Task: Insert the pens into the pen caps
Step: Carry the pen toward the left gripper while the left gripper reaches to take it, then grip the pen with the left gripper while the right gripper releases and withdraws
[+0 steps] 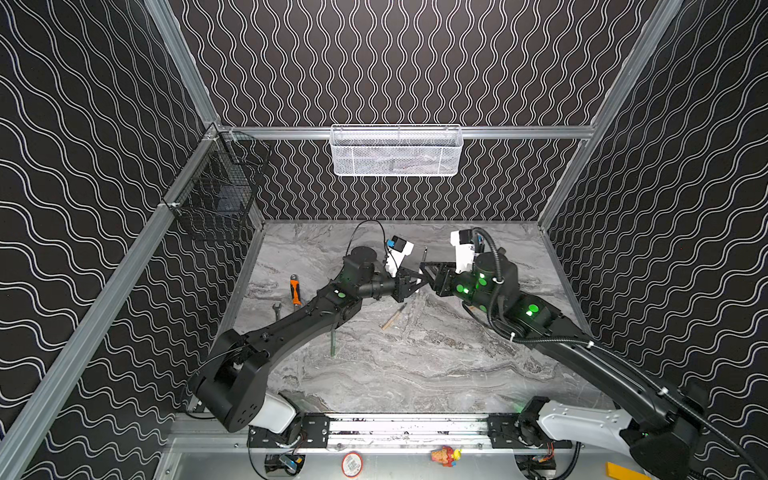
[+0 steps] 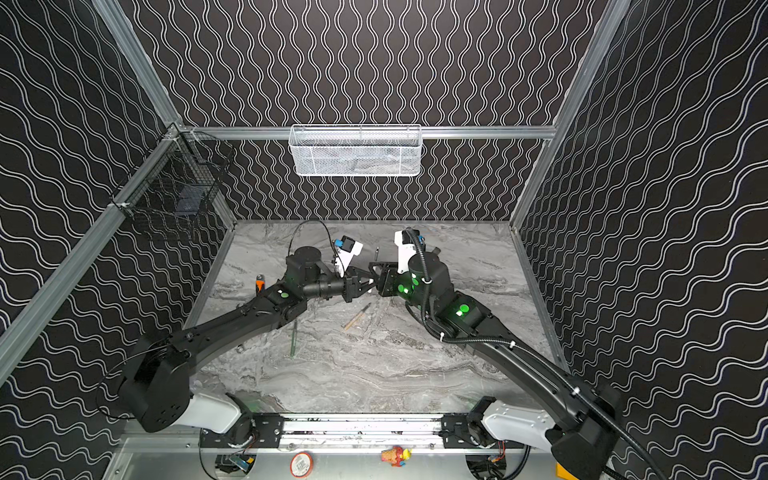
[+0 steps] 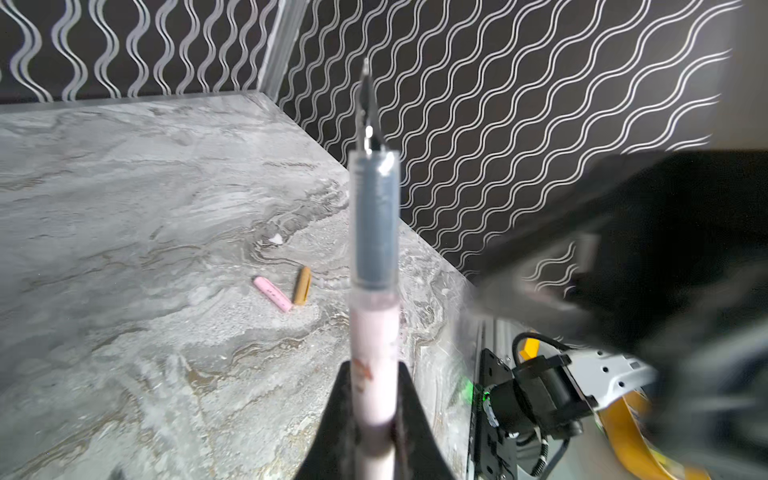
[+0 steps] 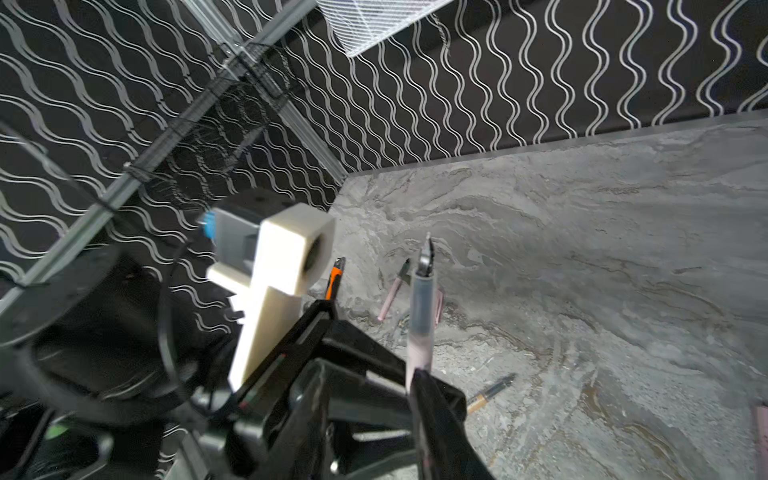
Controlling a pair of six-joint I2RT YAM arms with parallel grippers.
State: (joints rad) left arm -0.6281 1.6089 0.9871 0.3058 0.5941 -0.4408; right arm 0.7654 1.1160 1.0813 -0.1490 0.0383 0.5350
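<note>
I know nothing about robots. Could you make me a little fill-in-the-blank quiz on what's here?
The left gripper is shut on a pale ___ pen.
Beside the pink cap lies a ___ cap.
The tool has an ___ handle.
Missing words: pink, tan, orange.

Upright pen (image 3: 374,232) over the table (image 1: 415,374), lying pen (image 1: 394,316) in front, third pen (image 1: 333,343) further left, cutter (image 1: 295,289) left of that.

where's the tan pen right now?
Tan pen lies loose on the table, mid-scene in both top views, right of the dark green pen.
</note>
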